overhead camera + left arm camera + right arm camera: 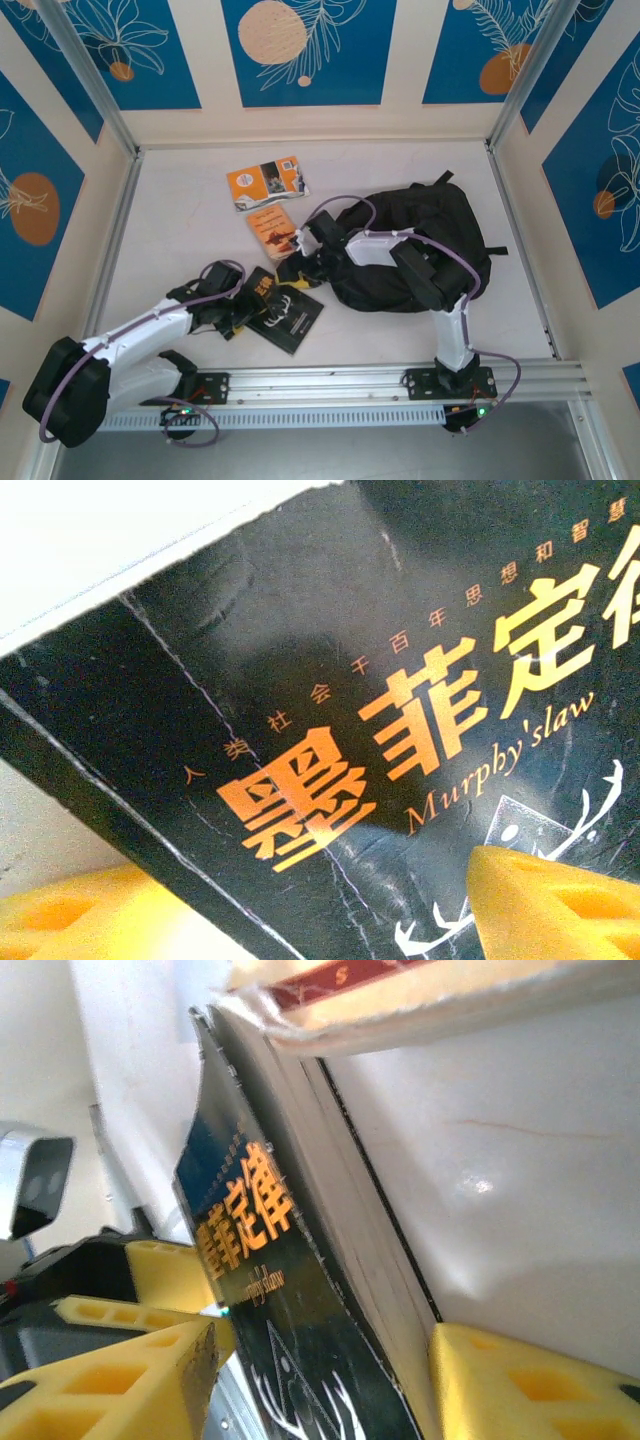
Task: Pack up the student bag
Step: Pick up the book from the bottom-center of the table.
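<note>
The step in hand is picking up the black book, the first item bound for the student bag. The bag is lying slumped on the table at about 3 o'clock from the table's middle, with the right arm reaching across its near edge.

Both arms are working on the book, which is sitting at the bag's 8 o'clock. The left gripper is straddling one corner of the cover, one yellow finger showing under the spine edge and the other over the white antler drawing. I cannot tell whether it is actually pinching. The right gripper is coming at the book from its 1 o'clock, fingers apart on either side of the tilted book (a thin gap is showing on the cover side).

An orange book and a booklet are waiting at the book's 12 o'clock.

Next, I judge, the right fingers are needing to close squarely on cover and pages. The bag's opening must then be found, which cannot be made out here.
</note>
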Robot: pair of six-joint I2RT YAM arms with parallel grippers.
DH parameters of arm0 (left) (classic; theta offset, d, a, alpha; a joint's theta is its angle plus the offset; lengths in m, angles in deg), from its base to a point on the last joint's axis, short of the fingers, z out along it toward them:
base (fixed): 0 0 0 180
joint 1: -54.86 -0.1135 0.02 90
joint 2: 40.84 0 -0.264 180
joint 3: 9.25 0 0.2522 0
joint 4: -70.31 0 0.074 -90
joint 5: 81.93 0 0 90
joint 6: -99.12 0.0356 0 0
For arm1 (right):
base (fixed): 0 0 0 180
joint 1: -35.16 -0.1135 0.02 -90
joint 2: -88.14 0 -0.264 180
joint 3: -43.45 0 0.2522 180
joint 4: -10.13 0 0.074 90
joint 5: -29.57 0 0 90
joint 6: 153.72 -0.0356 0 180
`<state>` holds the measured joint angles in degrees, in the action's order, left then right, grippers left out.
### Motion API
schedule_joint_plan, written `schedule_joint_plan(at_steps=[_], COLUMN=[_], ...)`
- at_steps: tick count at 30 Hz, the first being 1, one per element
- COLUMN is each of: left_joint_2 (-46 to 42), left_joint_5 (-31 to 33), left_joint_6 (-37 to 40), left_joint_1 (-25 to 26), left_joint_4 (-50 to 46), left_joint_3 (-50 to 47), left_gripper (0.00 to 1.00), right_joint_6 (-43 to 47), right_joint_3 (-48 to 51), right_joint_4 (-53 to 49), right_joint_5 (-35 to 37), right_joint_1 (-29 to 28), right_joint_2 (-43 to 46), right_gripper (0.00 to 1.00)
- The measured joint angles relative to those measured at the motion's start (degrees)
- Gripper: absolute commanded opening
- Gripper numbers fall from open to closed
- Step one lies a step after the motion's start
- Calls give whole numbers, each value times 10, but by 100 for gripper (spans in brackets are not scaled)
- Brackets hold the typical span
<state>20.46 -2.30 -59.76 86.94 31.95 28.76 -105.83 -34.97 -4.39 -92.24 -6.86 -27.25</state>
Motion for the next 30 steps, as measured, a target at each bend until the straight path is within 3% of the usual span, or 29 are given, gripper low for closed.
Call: schedule_joint_plan(at_steps=[6, 12, 15, 21, 30], left_joint_2=[-7, -8, -8, -33, -120], left_joint_5=[2, 3, 4, 24, 30], left_joint_6=[1, 4, 7, 28, 27], left_joint_1=[2, 3, 4, 7, 7], left_joint_4=[-1, -2, -6, -21, -30], left_joint_3=[0, 1, 6, 10, 12], left_gripper=[73, 72, 72, 73, 77], right_joint_6=[-57, -89, -95, -112, -199], right_joint_3=[65, 83, 83, 92, 187], right_joint_4=[142, 201, 210, 232, 363], right_joint_5=[-55, -100, -119, -127, -124], right_joint_1=[14, 16, 13, 14, 28], right_joint_2=[-1, -17, -23, -30, 7], right_gripper=[47, 36, 23, 7, 0])
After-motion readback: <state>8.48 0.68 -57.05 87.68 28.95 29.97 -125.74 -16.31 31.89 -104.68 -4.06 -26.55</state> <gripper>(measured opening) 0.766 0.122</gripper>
